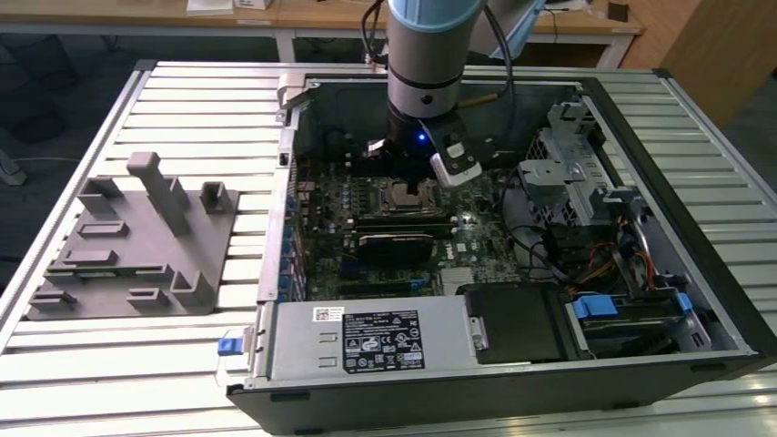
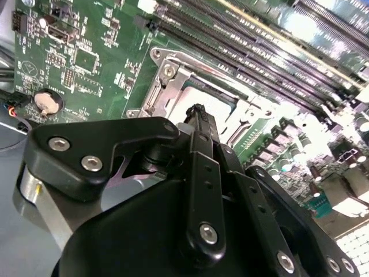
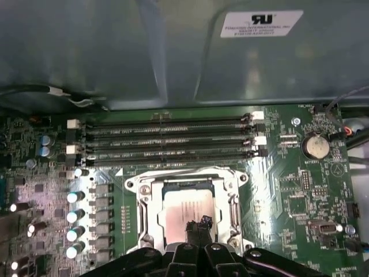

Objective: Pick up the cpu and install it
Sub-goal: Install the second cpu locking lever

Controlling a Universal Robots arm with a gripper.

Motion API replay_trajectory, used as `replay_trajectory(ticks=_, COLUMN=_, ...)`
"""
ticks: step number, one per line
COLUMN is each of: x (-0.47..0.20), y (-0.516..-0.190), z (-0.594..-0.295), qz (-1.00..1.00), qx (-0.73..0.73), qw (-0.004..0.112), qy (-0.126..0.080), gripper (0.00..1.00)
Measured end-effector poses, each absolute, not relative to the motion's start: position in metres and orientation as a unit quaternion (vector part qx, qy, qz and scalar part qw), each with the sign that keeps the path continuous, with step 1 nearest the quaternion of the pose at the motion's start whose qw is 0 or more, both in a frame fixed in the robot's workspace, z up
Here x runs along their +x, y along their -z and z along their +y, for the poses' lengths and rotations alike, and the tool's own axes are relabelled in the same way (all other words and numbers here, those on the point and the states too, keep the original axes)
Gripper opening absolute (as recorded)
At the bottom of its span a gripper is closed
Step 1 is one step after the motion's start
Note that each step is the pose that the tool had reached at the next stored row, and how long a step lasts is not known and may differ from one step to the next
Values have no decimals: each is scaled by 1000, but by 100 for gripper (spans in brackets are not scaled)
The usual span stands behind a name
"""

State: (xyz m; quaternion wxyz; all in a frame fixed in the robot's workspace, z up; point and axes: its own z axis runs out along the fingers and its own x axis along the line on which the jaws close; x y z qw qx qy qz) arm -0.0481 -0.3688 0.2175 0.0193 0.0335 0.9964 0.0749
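The cpu [image 3: 185, 203], a pale silvery square, lies flat inside the open metal socket frame [image 3: 144, 196] on the green motherboard. In the second wrist view the cpu [image 2: 222, 104] shows just beyond the black fingertips. My gripper [image 3: 200, 222] hangs straight over the cpu's near edge, its two narrow black fingers pressed together with nothing visibly between them. In the exterior view the gripper [image 1: 413, 185] reaches down into the open computer case [image 1: 680, 300], right above the socket.
A grey tray with upright posts [image 1: 134, 246] sits at the exterior view's left on the slatted table. Memory slots [image 3: 167, 135] run beside the socket, capacitors [image 3: 72, 216] line one side, and a coin battery [image 3: 315, 146] lies on the other. A drive cage [image 1: 570, 173] and power supply [image 1: 364, 341] crowd the case.
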Motion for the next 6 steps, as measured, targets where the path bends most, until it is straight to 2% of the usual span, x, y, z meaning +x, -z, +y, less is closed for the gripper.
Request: replay_trajectory(ticks=6, x=-48, y=-217, z=-369, qz=996, qx=33, qw=19, qy=-75, gripper=11)
